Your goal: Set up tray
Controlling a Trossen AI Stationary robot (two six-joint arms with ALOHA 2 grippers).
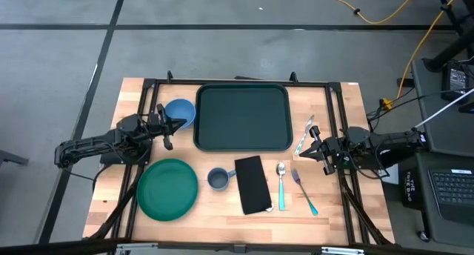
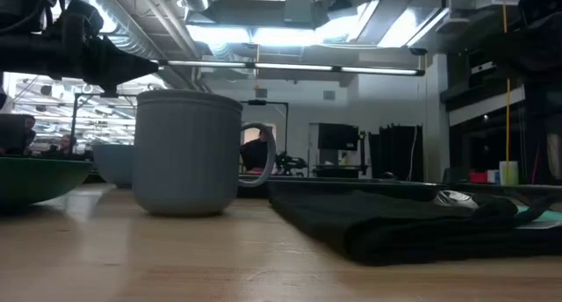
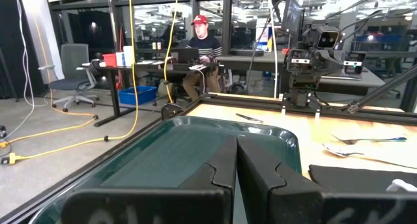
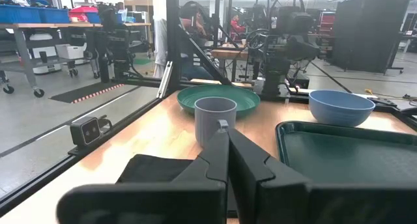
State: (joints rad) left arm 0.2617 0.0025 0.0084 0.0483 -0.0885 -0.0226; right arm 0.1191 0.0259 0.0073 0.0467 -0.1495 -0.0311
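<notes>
Tray [image 1: 241, 117]: empty, middle of the bench's far edge.
Left gripper [image 1: 167, 125]: jaws closed on nothing, left edge, beside blue bowl [image 1: 180, 112].
Right gripper [image 1: 315, 147]: jaws closed, empty, right edge.
Risk: right gripper's closed jaws, if lowered, could knock the knife beside the tray.

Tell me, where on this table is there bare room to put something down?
The tray is empty. Bare wood also lies in front of the fork toward the right corner. The row from the plate through mug, napkin and spoon is crowded.
</notes>
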